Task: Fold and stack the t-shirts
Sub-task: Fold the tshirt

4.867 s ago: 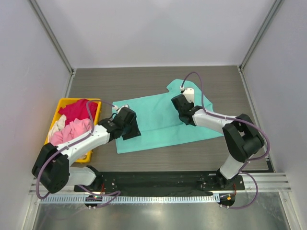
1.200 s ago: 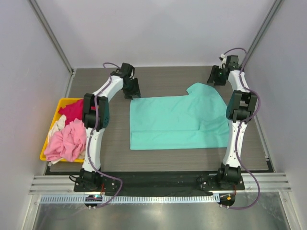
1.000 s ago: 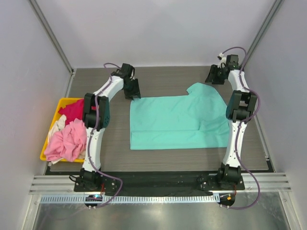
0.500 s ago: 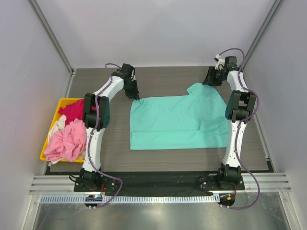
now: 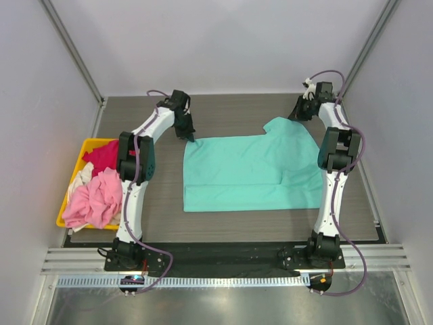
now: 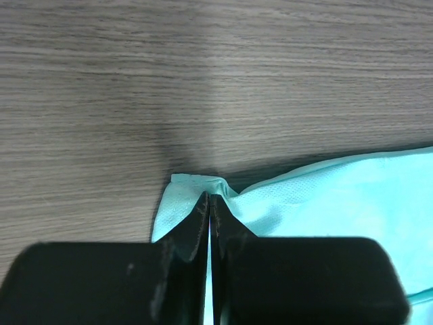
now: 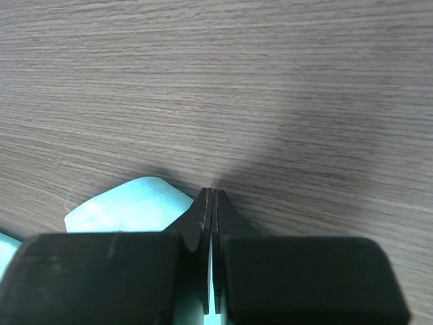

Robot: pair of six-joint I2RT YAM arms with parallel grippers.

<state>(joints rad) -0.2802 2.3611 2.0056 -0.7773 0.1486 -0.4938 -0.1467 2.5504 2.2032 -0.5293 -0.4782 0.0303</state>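
Observation:
A teal t-shirt (image 5: pixel 250 172) lies spread flat on the table, its near edge folded over. My left gripper (image 5: pixel 190 136) is down on its far left corner, shut, with teal cloth (image 6: pixel 304 203) bunched at its tips (image 6: pixel 210 198) and showing in the slit between the fingers. At the far right sleeve my right gripper (image 5: pixel 298 116) is also shut; its tips (image 7: pixel 212 192) sit at the edge of the teal cloth (image 7: pixel 128 203), which runs under them. Pink (image 5: pixel 97 200), magenta-red (image 5: pixel 105 154) and whitish (image 5: pixel 80 176) t-shirts are heaped in the bin.
The yellow bin (image 5: pixel 66 198) stands at the table's left edge. Both arms stretch far out toward the back wall. Bare wood-grain table (image 5: pixel 230 112) lies behind the teal shirt, and metal frame posts stand at the back corners.
Both grippers went from open to shut. The left one dropped onto the shirt's far left corner; the right one shifted slightly left onto the sleeve edge. The shirt has not visibly moved.

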